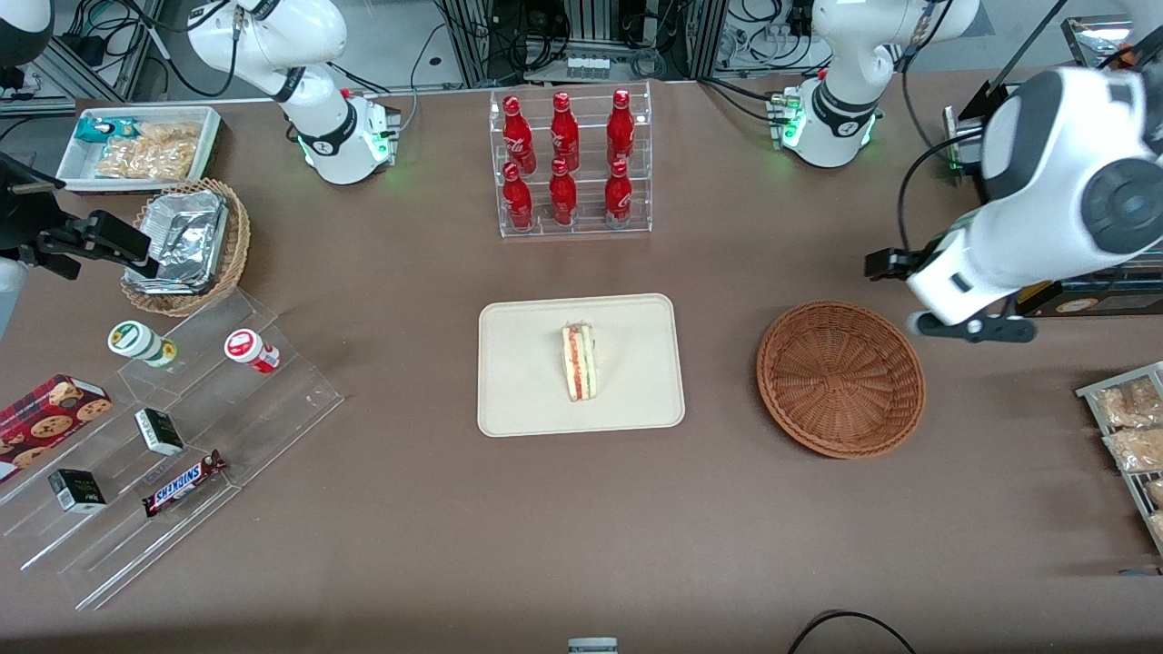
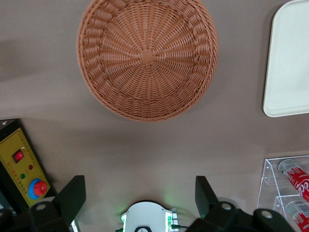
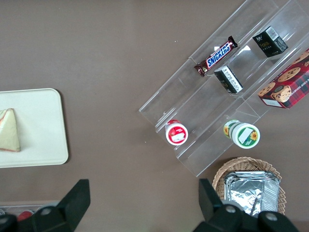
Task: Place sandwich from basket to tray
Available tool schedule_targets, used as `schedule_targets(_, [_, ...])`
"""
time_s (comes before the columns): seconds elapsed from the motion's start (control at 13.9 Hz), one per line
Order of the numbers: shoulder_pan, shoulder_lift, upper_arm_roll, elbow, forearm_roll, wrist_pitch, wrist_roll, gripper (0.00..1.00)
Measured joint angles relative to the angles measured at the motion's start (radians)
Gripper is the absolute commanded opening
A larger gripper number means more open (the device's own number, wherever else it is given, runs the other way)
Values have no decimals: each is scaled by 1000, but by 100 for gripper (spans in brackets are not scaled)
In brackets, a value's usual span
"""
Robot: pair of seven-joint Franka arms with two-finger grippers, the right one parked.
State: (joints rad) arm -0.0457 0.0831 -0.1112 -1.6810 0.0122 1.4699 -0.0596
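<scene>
End effector (image 2: 140, 198) spread above the table; layered sandwich (image 1: 579, 362) on tray (image 1: 527, 400).

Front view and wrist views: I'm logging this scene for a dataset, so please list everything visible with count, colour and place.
sandwich: 1, pale with red and green layers, on the tray.
tray: 1, cream, table centre.
basket: 1, reddish-brown wicker, nothing in it, toward the working arm's end.
bottles: 6, red, in a clear rack, farther from the front camera than the tray.
foil containers: silver, in a tan wicker basket, toward the parked arm's end.
Snickers bar: 1, brown, on clear acrylic steps.
cookie box: 1, red, beside the steps.
white bin: 1, holds bagged snacks.
gripper: 1, black, open, raised above the table beside the basket.
</scene>
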Motion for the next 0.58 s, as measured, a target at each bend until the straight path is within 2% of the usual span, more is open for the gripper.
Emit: schedule_targets(0.58, [69, -27, 0, 151, 7, -67, 2, 100])
